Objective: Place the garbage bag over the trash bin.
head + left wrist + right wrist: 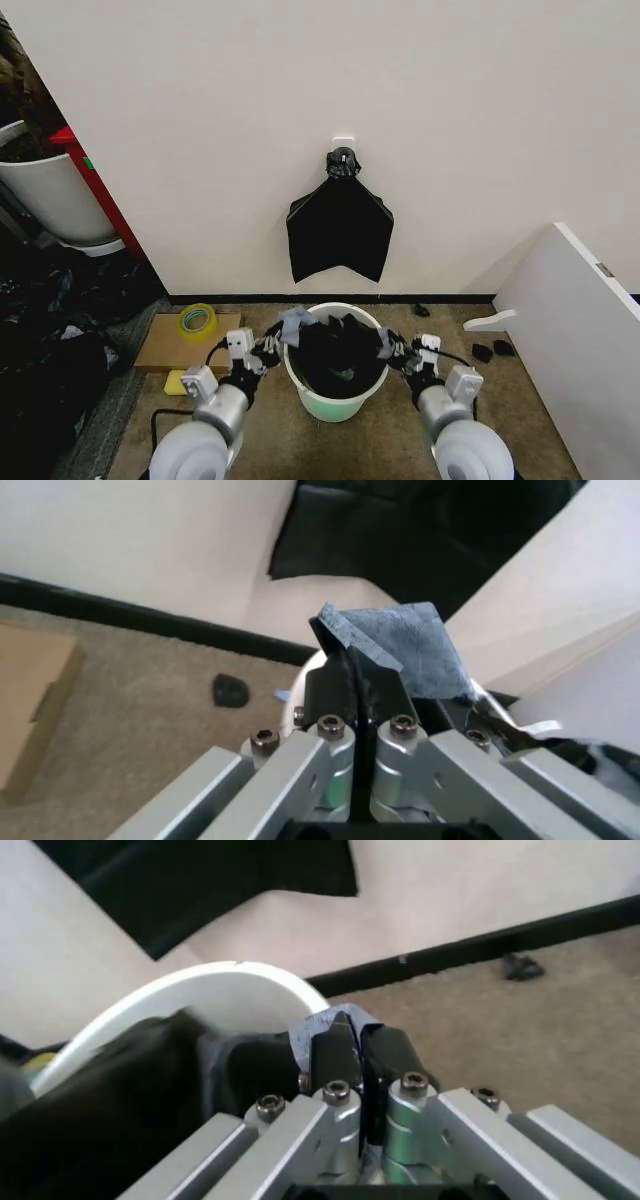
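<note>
Head view puts the trash bin [335, 400] low in the centre of the frame, standing on the brown carpet floor [520, 440] just in front of the wall. The garbage bag [335, 352] sits bunched inside its mouth, crinkled black plastic reaching both sides of the rim. The left end effector [290, 330] is at the left side of the rim, fingers pinched closed on a fold of the bag's edge; the left wrist view shows the two fingers pressed together on it. The right end effector [383, 343] is at the right side of the rim, likewise clamped on the bag. A bundle of flat black bags [340, 228] hangs on the wall above. A yellow tape roll [198, 321] lies on a cardboard sheet [165, 345] at lower left. No readable writing or labels anywhere.
</note>
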{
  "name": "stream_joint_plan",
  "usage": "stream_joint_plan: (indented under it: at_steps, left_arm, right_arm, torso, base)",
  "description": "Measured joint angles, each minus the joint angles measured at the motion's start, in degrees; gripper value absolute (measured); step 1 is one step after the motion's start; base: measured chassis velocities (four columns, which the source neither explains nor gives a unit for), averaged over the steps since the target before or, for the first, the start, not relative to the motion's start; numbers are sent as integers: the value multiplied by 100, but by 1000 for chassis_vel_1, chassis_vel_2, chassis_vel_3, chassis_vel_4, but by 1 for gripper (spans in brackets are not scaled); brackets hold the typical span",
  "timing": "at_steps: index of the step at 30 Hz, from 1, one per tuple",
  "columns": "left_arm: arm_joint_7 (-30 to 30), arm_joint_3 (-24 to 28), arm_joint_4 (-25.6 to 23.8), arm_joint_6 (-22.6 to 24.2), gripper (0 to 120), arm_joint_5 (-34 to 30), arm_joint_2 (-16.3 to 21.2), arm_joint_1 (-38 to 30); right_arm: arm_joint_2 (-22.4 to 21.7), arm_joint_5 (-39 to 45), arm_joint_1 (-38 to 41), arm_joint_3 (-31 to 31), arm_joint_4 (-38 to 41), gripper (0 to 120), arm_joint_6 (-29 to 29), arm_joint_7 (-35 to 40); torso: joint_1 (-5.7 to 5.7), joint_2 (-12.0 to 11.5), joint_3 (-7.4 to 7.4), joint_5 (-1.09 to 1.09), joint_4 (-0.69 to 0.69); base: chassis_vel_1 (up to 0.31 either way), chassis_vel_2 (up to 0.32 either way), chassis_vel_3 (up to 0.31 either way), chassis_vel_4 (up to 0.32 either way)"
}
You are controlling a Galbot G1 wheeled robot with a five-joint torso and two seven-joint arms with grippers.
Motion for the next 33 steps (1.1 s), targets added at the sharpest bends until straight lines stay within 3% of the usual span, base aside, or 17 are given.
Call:
stream_joint_plan:
  at_steps: [10,25,33]
  left_arm:
    - [-123,-177,-177,102,0,241,180,655]
    - [-116,-164,-110,116,0,450,509,1147]
    - [-95,-97,225,131,0,517,569,1113]
  right_arm:
    - [-154,-532,-323,38,177,0,-610,162]
    - [-160,-884,-801,-43,177,0,-875,22]
    - [-165,-999,-784,-125,-36,0,-1212,-68]
  torso:
    - [0,0,1,0,0]
    - [0,0,1,0,0]
    - [0,0,1,0,0]
  base:
    - [0,0,0,0]
    - [0,0,0,0]
    - [0,0,0,0]
